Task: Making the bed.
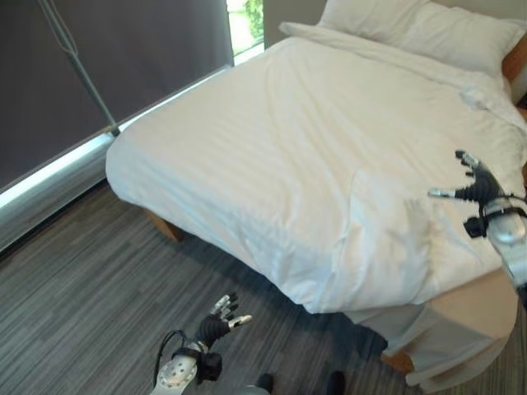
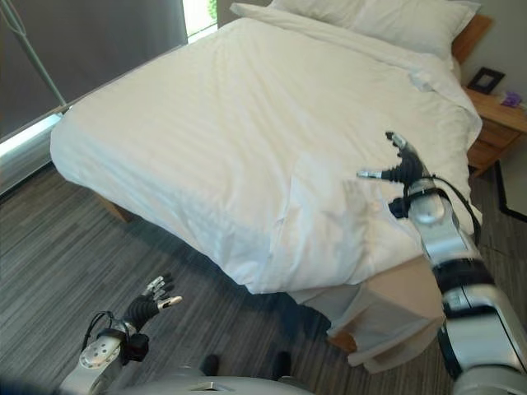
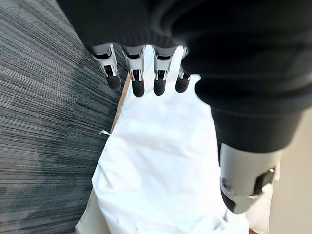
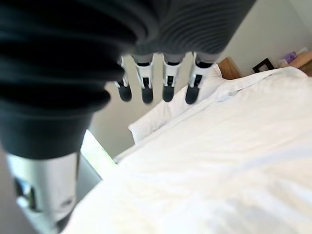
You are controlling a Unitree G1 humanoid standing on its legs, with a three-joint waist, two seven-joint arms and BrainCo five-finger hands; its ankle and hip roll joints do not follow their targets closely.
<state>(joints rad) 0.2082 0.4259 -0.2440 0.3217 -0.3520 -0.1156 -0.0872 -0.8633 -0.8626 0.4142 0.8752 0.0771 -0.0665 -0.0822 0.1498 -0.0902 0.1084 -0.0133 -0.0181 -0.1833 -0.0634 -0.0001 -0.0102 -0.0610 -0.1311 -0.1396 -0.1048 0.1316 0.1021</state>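
White duvet [image 1: 305, 156] covers the bed [image 1: 473, 309], pillows [image 1: 428, 29] at its head; the right hand [image 1: 478, 185] hovers above its near corner. Left hand [image 2: 148, 309] hangs over grey carpet [image 2: 49, 255]. Both wrist views show straight, empty fingers [image 3: 138, 80].

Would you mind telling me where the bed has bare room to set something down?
The duvet lies bare from the pillows down to the foot. The right hand hovers open over the near corner, beside a fold.
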